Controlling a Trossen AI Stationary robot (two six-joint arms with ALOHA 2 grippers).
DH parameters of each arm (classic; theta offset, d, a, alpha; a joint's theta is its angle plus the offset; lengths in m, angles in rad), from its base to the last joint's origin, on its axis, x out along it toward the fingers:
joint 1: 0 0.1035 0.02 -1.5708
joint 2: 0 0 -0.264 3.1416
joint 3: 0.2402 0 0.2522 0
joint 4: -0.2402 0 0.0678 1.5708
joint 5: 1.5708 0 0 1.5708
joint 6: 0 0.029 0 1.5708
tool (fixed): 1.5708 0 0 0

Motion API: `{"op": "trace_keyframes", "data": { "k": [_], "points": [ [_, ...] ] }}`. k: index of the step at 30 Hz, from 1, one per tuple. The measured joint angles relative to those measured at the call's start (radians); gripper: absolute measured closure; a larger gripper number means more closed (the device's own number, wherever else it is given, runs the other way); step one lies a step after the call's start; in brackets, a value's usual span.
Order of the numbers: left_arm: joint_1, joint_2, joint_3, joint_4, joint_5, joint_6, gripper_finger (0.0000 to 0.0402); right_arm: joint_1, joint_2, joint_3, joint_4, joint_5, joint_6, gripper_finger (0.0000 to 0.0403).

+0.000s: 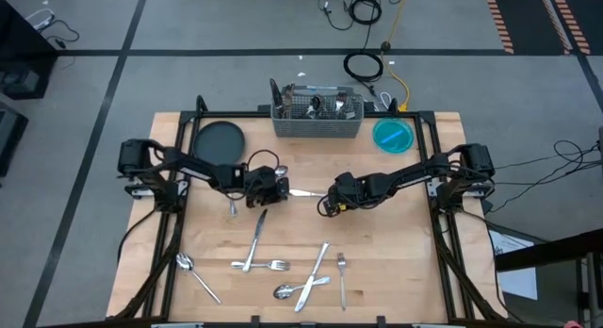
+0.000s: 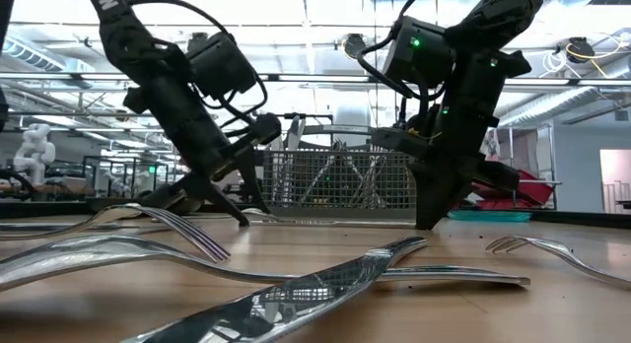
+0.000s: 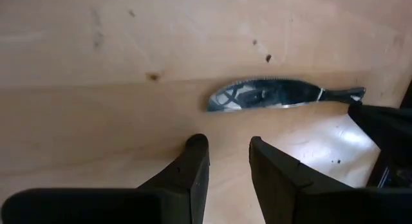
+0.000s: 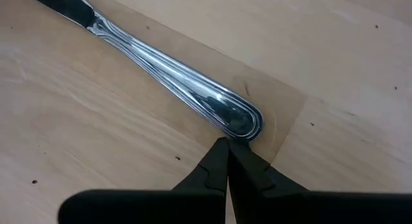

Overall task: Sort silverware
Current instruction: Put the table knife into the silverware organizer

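As closed right fingers [image 4: 226, 147] nudge the shiny steel table knife [image 4: 177, 89] | left fingers [image 3: 228, 156] half-spread, empty, poised | pale wooden bench [image 1: 396, 262]

The right gripper [image 4: 226, 149] has its two dark fingers [image 4: 209, 167] pressed together into a point, with no gap between them and nothing held. Their tips sit right at the rounded end of a knife [image 4: 174, 82] handle, touching or just short of it; which one cannot be told. The knife lies flat on the pale wooden table [image 4: 335, 63], its shiny handle ridged along the edges and running away from the fingers at a slant toward the blade, which passes out of view at the picture's edge.
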Motion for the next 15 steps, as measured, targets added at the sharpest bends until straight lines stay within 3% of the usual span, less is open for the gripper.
{"op": "trace_keyframes", "data": {
  "k": [15],
  "points": [
    [0.097,-0.001,-0.001,-0.031,0.004,0.121,0.0282,0.0,-0.001,0.0,-0.005,0.004,-0.026,0.0403]
  ]
}}
